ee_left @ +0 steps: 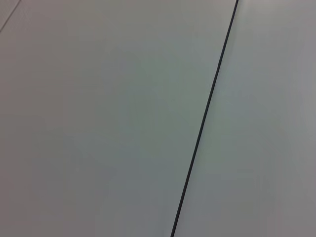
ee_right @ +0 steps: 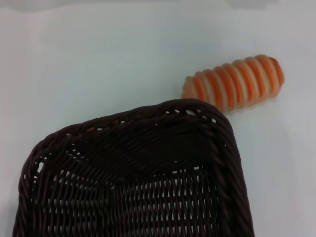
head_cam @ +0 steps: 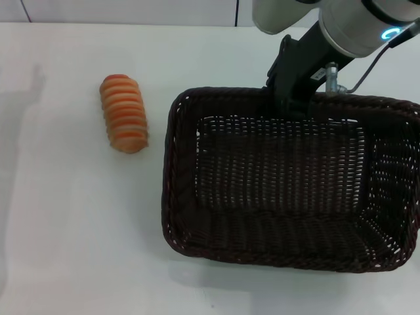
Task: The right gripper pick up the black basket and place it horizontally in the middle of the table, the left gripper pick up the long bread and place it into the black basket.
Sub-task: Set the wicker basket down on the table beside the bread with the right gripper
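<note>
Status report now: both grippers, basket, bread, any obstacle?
Right gripper at far rim of black basket. Left gripper not in view. Long bread on table, left of basket, untouched. Nothing blocks it.

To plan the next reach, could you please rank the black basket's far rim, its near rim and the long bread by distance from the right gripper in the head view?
1. Far rim of the black basket: right at the right gripper, on the robot's right.
2. Near rim: closest to the robot.
3. Long bread: apart on the table, left of the basket; close to the near rim's rank.
</note>
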Action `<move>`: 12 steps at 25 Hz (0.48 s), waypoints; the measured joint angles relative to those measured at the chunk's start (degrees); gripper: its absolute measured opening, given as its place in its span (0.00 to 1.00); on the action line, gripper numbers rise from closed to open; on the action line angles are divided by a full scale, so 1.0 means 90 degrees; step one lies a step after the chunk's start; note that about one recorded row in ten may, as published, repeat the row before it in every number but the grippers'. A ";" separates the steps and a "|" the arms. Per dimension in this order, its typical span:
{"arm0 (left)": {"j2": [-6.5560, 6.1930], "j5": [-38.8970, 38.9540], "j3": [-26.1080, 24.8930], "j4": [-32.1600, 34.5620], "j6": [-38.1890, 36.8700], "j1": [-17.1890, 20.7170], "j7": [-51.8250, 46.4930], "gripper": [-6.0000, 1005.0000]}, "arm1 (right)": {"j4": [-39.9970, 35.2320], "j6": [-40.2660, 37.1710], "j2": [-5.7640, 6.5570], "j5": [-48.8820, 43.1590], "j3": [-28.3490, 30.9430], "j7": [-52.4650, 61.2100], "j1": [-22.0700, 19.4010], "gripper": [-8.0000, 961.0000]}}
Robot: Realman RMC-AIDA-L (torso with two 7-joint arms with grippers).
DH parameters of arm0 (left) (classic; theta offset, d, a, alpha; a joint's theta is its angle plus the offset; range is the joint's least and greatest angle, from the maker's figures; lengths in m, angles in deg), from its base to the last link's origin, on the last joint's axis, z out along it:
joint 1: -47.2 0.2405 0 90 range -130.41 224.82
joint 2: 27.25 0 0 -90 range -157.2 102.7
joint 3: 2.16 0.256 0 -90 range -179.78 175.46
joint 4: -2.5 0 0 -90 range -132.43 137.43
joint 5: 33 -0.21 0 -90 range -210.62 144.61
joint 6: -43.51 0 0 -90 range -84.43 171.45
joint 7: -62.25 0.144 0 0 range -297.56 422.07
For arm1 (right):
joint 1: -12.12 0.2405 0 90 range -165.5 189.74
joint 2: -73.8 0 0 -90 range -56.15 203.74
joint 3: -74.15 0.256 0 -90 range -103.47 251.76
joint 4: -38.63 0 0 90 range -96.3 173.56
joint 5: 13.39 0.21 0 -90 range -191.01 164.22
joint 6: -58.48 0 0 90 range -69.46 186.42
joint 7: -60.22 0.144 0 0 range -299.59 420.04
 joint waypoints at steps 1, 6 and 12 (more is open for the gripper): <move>-0.0005 -0.0022 -0.0008 -0.0021 -0.0002 0.0000 -0.0005 0.86 | 0.0014 -0.0069 0.0000 -0.0038 -0.0002 0.0013 0.0007 0.19; -0.0009 -0.0031 -0.0015 -0.0046 -0.0018 0.0000 -0.0001 0.86 | -0.0045 -0.0315 -0.0016 -0.0062 -0.0029 0.0037 0.0115 0.19; -0.0010 -0.0031 0.0020 -0.0074 -0.0072 0.0008 -0.0002 0.86 | -0.0293 -0.0454 -0.0070 -0.0125 -0.0135 0.0045 0.0363 0.19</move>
